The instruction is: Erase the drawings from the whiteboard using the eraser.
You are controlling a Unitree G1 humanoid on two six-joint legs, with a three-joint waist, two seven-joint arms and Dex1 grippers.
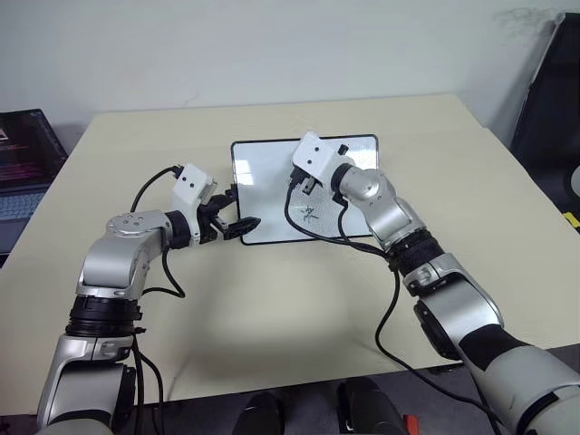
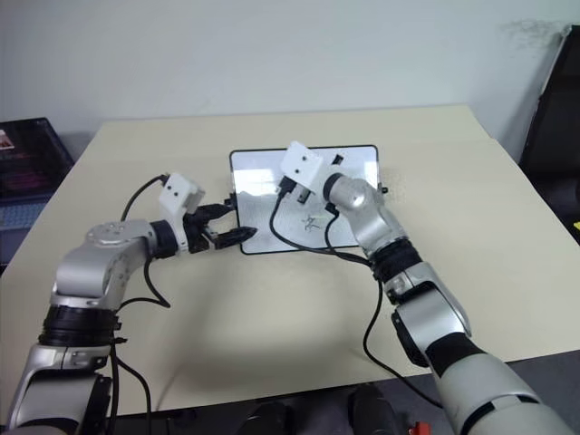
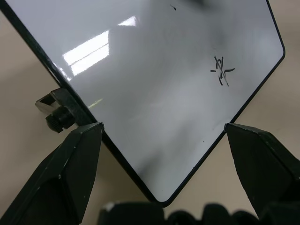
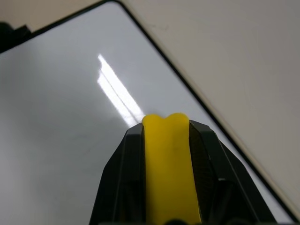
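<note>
Room: pale wall (image 1: 272, 45) behind a beige table (image 1: 272, 308); a laptop (image 1: 27, 163) is seen at the table's left edge and a dark panel (image 1: 553, 100) stands at the far right.
Whiteboard: the whiteboard (image 1: 263, 177) is laid flat on the table near its middle, black-framed with rounded corners; a small black knob (image 3: 58, 119) is seen on its left edge in the left wrist view.
Drawings: one small black marker squiggle, the drawings (image 3: 221, 72), is seen on the near part of the board, towards its right half; a tiny dark speck is seen farther up the board, and the surface elsewhere appears white and glossy with window reflections.
Left gripper: the left gripper (image 1: 237, 222) is positioned at the board's near left corner, its jaws spread wide so that the corner lies between the two black fingers (image 3: 70, 164); nothing is clamped, and whether either finger touches the frame cannot be told.
Right gripper: the right gripper (image 4: 166, 136) is held over the board's middle, above and beyond the squiggle, its jaws closed tight on the eraser.
Eraser: the eraser (image 4: 168, 164) is seen as a yellow block pinched between the right fingers, its rounded end pointing at the white surface near the board's far edge; contact with the board cannot be judged.
</note>
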